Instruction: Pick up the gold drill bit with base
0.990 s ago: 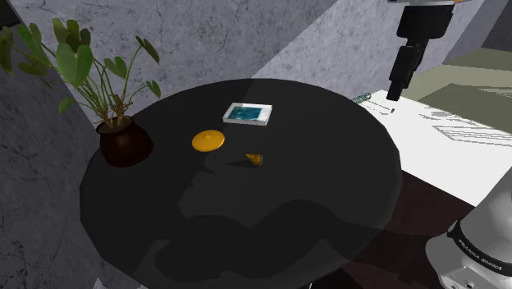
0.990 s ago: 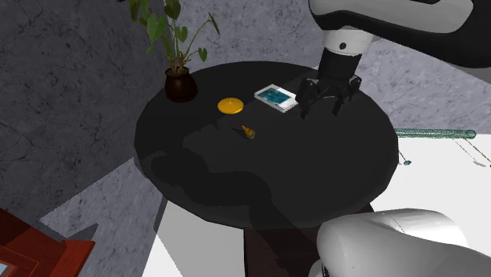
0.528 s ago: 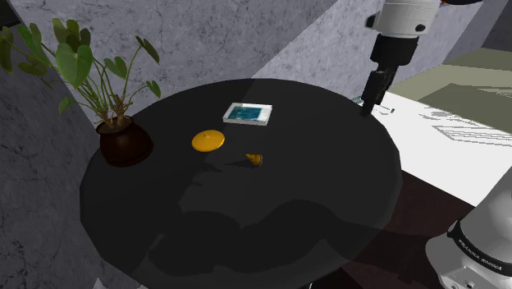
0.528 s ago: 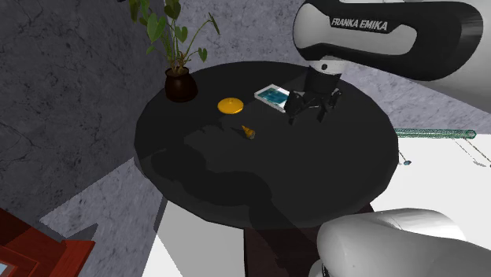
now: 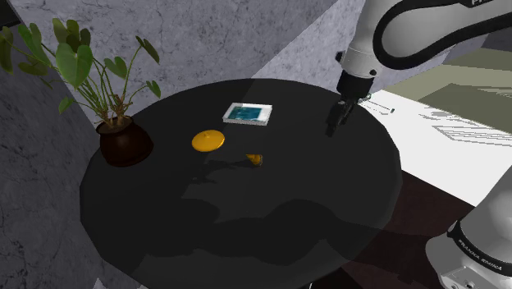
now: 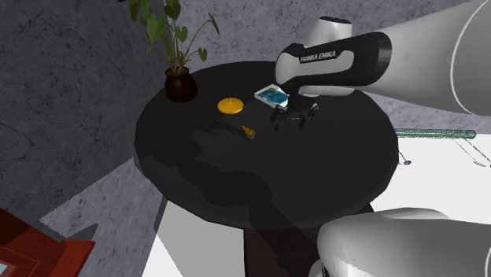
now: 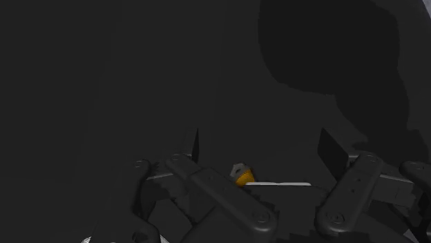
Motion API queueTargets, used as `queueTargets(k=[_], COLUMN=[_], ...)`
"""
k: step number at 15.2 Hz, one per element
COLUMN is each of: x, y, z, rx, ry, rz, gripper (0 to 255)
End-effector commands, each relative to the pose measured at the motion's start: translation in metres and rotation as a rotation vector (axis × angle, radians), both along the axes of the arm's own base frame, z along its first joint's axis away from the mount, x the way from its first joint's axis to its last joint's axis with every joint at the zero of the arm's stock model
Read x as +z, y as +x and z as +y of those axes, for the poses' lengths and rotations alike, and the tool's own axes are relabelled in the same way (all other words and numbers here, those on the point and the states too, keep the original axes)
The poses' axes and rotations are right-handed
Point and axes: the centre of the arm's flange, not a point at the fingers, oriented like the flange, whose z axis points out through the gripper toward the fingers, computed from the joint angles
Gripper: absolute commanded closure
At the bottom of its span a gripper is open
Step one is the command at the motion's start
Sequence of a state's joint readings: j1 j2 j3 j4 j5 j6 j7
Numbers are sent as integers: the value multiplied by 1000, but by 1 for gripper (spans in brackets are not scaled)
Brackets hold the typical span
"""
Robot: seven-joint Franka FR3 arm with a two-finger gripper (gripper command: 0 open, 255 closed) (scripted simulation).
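Two fingers spread wide, nothing between them. My gripper (image 5: 335, 126) (image 6: 290, 122) (image 7: 262, 148) hangs over the table (image 5: 246, 226) (image 6: 260, 185), well inside its rim. I can't tell how high above the top it is.

The gold drill bit (image 5: 255, 159) (image 6: 249, 132) (image 7: 242, 174) lies on the table near its centre, apart from my fingers, untouched. In the wrist view it shows low between the finger links, grey base end toward me.

- Yellow disc (image 5: 208, 140) (image 6: 230, 105): on the table, near the bit but not touching.
- Flat white-rimmed box with teal top (image 5: 248, 113) (image 6: 275, 97): on the table, between centre and rim.
- Potted plant (image 5: 123, 141) (image 6: 180, 85): right at the table rim.

Bare tabletop lies between me and the bit. About half the table, out to the rim opposite the box, is bare.
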State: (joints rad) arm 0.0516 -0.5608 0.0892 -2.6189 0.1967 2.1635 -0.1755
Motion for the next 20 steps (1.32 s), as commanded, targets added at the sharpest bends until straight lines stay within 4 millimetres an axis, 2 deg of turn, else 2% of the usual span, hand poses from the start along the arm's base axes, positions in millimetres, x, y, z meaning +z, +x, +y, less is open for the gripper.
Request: queueTargets(k=[1,11,20], x=[-15,-103,-172], y=[15,93,171], z=[7,36,66], rx=[1,13,23], ry=[10,57,99], rz=[-30,-150,-258], gripper=[0,0,0])
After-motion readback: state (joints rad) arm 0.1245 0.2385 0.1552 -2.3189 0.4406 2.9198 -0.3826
